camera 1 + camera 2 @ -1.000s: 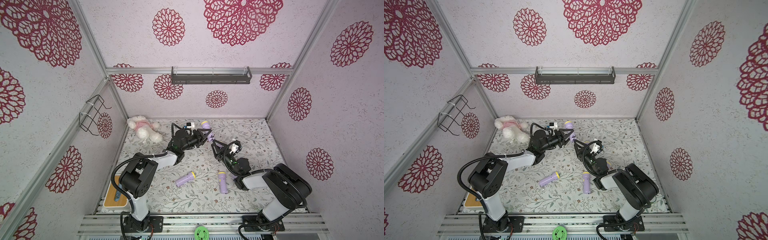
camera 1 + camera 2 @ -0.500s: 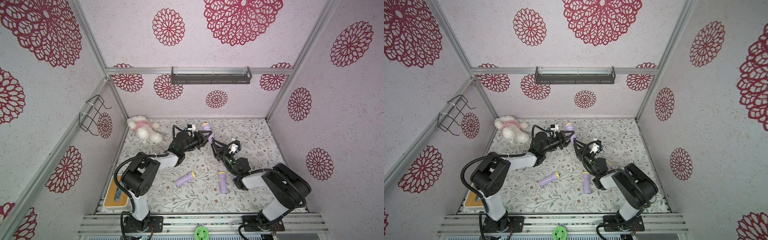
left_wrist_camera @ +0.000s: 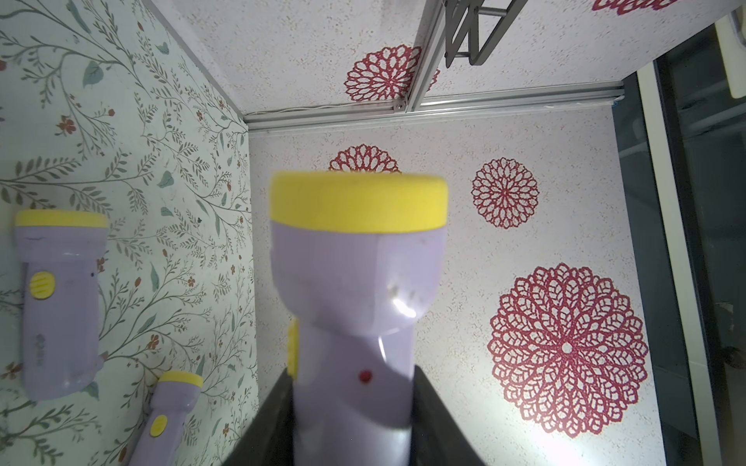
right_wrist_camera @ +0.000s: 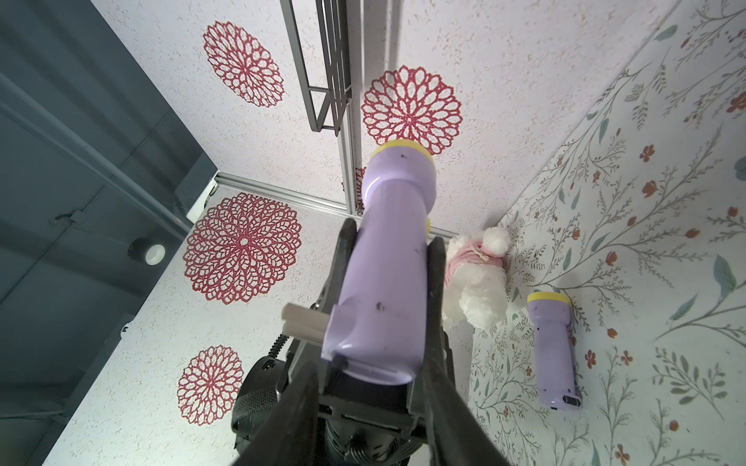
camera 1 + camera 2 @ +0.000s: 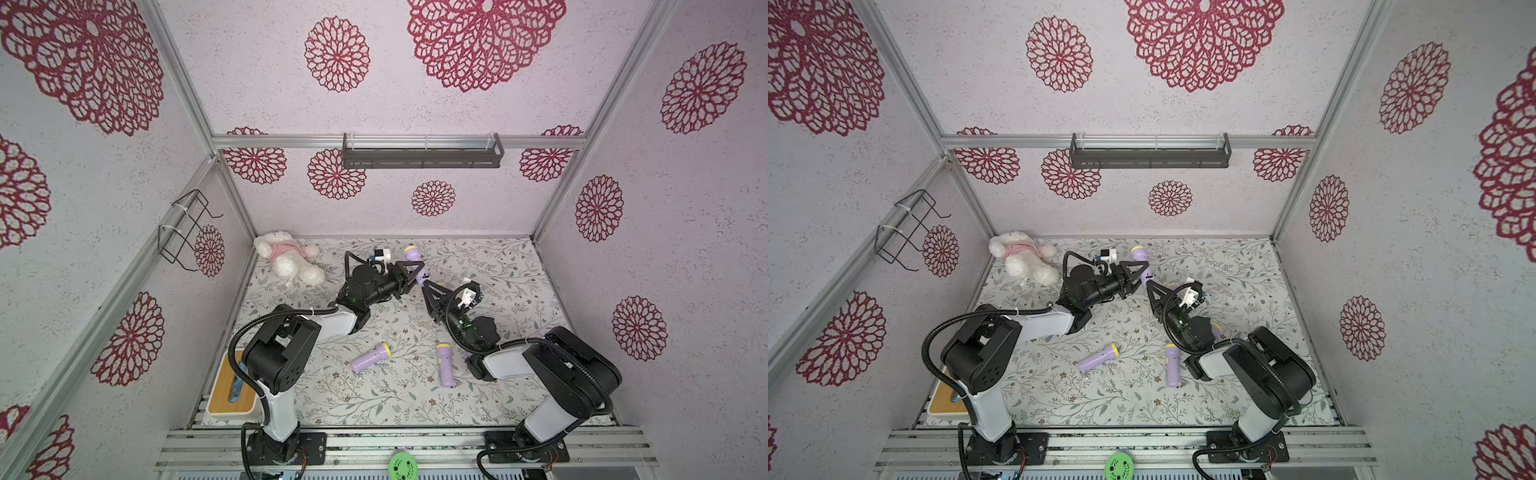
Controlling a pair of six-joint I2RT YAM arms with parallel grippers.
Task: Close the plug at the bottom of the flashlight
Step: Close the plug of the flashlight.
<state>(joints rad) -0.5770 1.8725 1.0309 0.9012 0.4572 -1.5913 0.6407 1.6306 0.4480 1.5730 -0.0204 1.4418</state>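
A purple flashlight point(image 5: 412, 252) with a yellow head hangs above the back middle of the mat, also visible in the other top view point(image 5: 1139, 252). My left gripper point(image 5: 415, 272) point(image 3: 351, 387) is shut on its handle point(image 3: 355, 282). In the right wrist view the flashlight point(image 4: 387, 242) shows its bottom end. The cream plug point(image 4: 302, 322) sticks out sideways from that end, unfolded. My right gripper point(image 5: 427, 286) point(image 4: 371, 387) sits just below the bottom end. Its jaws stand apart on either side, short of the plug.
Two more purple flashlights point(image 5: 370, 357) point(image 5: 444, 365) lie on the floral mat between the arm bases. A white plush toy point(image 5: 286, 259) lies at the back left. A wood-topped box point(image 5: 230, 390) sits front left. A dark shelf point(image 5: 422, 151) hangs on the back wall.
My right gripper has stayed in place by the flashlight's bottom end and its jaws have narrowed. The left gripper and the flashlight have barely moved.
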